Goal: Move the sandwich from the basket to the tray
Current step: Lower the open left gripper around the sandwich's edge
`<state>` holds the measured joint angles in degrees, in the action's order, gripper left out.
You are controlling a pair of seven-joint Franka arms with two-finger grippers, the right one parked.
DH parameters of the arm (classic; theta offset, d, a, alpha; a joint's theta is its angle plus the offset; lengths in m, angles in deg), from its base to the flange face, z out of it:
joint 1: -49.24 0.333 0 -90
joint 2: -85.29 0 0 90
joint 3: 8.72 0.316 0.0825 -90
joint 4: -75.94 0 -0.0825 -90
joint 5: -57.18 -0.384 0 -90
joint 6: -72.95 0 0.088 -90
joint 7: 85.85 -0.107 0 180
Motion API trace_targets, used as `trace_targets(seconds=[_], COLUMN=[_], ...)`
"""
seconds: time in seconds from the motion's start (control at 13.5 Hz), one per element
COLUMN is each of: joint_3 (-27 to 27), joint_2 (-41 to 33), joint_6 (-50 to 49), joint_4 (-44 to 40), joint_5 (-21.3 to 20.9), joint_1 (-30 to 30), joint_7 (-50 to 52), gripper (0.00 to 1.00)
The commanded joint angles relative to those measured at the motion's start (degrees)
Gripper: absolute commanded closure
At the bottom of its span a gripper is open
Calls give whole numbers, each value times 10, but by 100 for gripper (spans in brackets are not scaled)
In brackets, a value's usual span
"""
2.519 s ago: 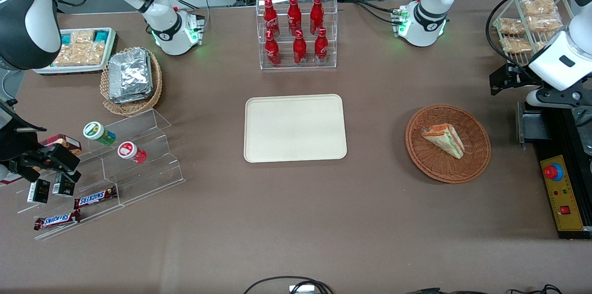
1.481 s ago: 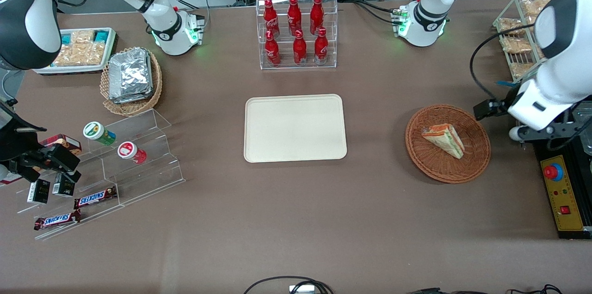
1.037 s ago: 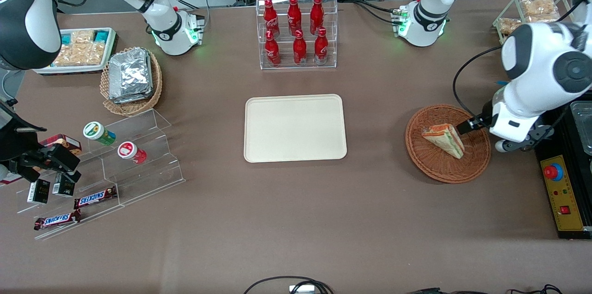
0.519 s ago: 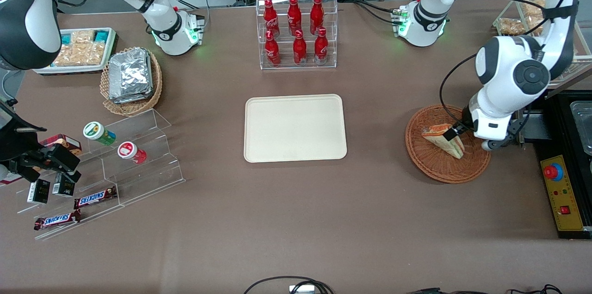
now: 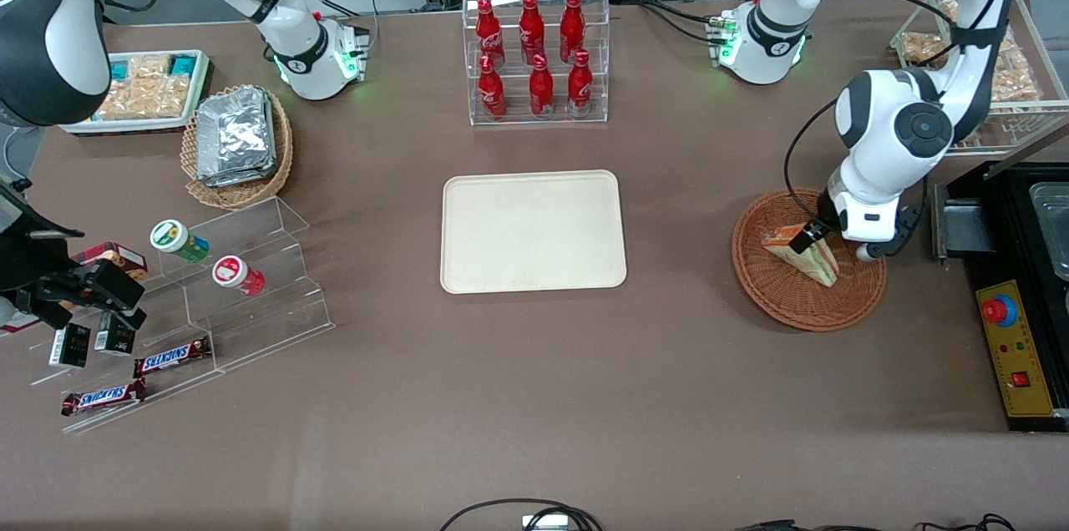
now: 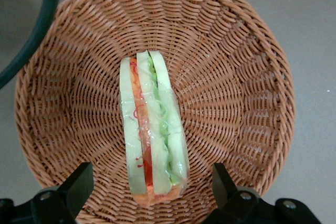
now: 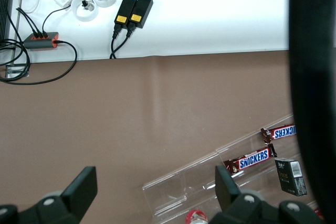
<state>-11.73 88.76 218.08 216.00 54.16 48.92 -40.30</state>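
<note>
Your gripper [image 6: 149, 192] hangs directly over the sandwich [image 6: 152, 135], its two fingers [image 6: 79, 182] spread wide, one on each side of the wedge and clear of it, so nothing is held. The sandwich lies in the basket [image 6: 247, 77] on its wicker floor, standing on edge so you look down on the pale bread slices with the red, orange and green filling between them (the clear wrap shows as a sheen over the layers). From the front you see the same thing: the gripper [image 5: 803, 239] sits above the wider end of the sandwich [image 5: 814, 257], inside the rim of the basket [image 5: 785, 310], which stands toward the working arm's end of the table. The tray [image 5: 533, 231] lies flat at the middle of the table, well apart from the basket, with a clear rack of red bottles [image 5: 534, 55] farther from the front camera than the tray.
</note>
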Motion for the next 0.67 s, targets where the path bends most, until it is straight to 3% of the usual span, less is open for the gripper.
trace_targets(seconds=[0.0, 0.44, 0.52, 0.59], joint_3=[-2, 1, 1, 1], joint_2=[18, 51, 51, 51], joint_6=[53, 107, 107, 107], joint_4=[19, 28, 28, 28], joint_5=[-3, -2, -2, -2], joint_1=[4, 25, 25, 25], joint_7=[25, 24, 25, 25], gripper=[0, 0, 3, 17])
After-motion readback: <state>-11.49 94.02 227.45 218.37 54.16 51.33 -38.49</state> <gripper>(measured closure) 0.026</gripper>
